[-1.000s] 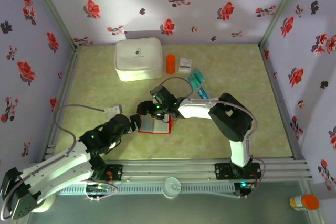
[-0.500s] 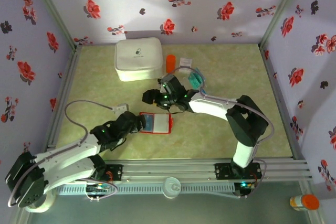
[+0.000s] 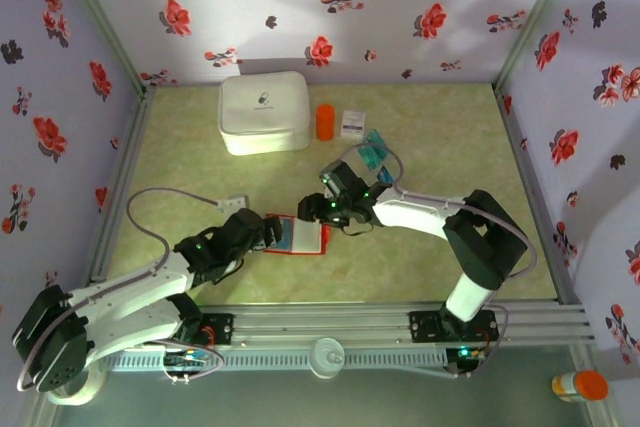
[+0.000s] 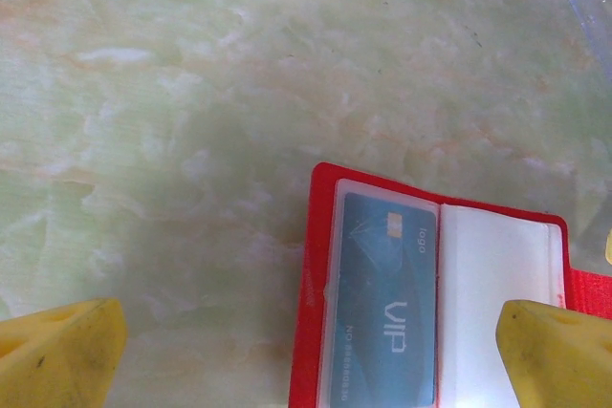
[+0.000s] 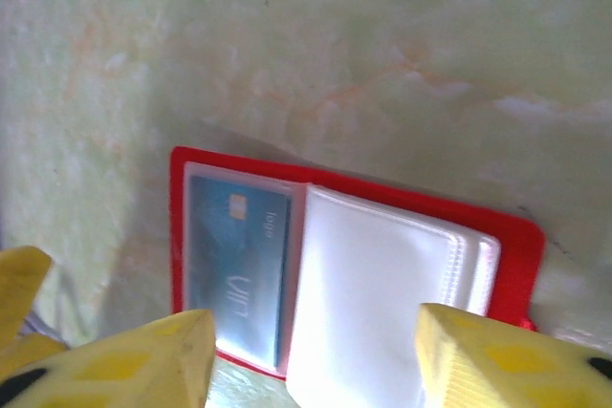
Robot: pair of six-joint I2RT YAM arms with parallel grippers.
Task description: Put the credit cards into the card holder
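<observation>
Next: your left hand point(image 4: 311, 341) spread wide, right hand point(image 5: 314, 332) fingers apart, empty; steady card holder point(image 3: 297, 235), fetch credit cards point(image 3: 376, 151) at its one o'clock.

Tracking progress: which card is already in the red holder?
The blue VIP card, behind the clear sleeve in the open card holder; the teal cards lie loose on the table.
</observation>
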